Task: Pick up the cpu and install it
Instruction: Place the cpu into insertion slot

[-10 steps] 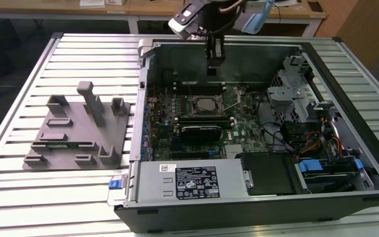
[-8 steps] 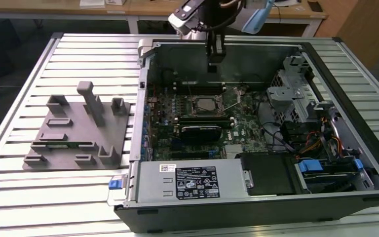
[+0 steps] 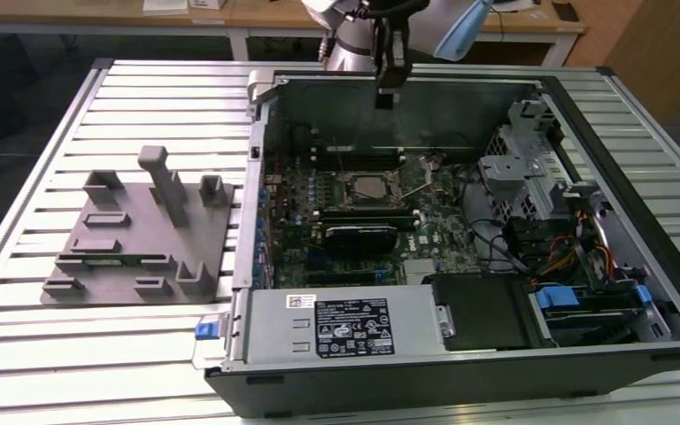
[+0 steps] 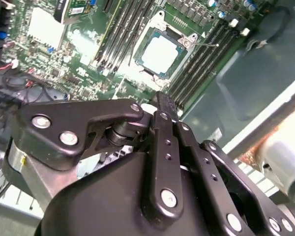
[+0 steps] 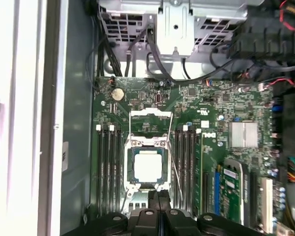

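The cpu [image 3: 370, 186], a small square chip with a pale silvery top, lies flat in the motherboard socket inside the open computer case [image 3: 576, 106]. It also appears in both wrist views [image 4: 160, 50] [image 5: 147, 164]. The socket's metal load plate [image 5: 150, 116] stands flipped open beside the chip. My gripper [image 3: 389, 86] hangs above the case's far wall, clear of the board, with its black fingers pressed together and nothing between them. The shut fingertips [image 5: 158, 197] point toward the socket's edge, and the gripper [image 4: 164, 104] sits short of the chip.
A grey fixture block [image 3: 139, 230] with posts and slots lies on the slatted table at the exterior view's left. In the case sit a grey labelled power-supply box [image 3: 340, 323], a black rectangular block [image 3: 358, 237], a drive cage [image 3: 529, 168] and cable bundles [image 3: 552, 257]. Memory slots [image 5: 108, 162] flank the socket.
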